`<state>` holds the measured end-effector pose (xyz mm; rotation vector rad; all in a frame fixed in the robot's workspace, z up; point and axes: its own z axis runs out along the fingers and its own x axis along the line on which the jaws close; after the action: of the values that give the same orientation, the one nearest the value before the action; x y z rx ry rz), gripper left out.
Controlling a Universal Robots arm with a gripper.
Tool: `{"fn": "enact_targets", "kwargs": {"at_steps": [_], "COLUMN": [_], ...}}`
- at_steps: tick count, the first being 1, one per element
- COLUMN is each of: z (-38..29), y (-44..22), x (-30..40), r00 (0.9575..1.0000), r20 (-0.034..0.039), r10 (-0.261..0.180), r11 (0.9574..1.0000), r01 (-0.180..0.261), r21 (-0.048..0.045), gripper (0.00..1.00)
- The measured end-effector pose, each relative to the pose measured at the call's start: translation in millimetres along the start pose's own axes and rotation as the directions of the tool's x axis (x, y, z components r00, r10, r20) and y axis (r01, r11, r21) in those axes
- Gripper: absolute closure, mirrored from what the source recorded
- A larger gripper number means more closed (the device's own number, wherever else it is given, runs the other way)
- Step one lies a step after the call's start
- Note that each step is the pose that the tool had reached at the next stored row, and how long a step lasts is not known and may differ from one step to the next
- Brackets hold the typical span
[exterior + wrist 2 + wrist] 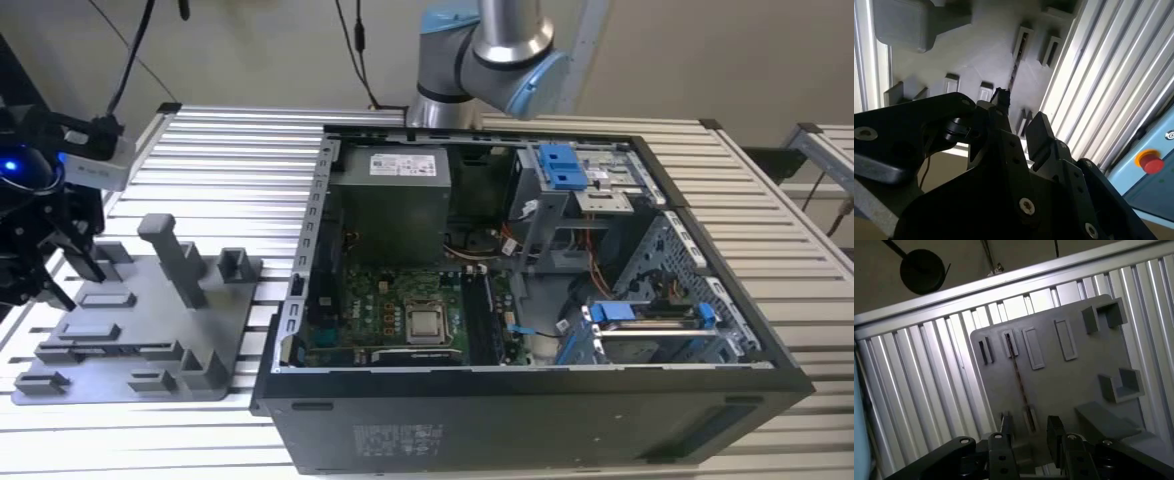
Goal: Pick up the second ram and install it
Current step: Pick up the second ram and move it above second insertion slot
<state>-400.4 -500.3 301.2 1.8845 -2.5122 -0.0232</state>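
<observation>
Two fingers point(1055, 437) of the claw point(1030, 435) stand apart over the grey tray point(1069, 385) on the desk point(919, 390). Second ram point(1016, 371) sits edge-on in the tray, a thin dark line, near end hard to make out.

Slatted table point(240, 140) bears grey tray point(134, 350), computer case point(534, 420).

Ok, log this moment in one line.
gripper: open, over grey plastic tray | thin dark second ram: on edge in tray slot, ungrasped | black computer case: open
</observation>
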Motion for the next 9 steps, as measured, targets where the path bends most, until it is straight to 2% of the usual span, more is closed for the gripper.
{"fn": "enact_targets", "kwargs": {"at_steps": [4,9], "z": [6.8,13.2], "y": [0.9,3.9], "x": [0.2,1.2], "r00": [1.0,0.9994], "r20": [0.0018,0.0169], "r10": [-0.005,-0.03], "r11": [1.0,0.9995], "r01": [0.005,0.03], "r21": [0.0013,0.0009], "gripper": [0.58,0.58]}}
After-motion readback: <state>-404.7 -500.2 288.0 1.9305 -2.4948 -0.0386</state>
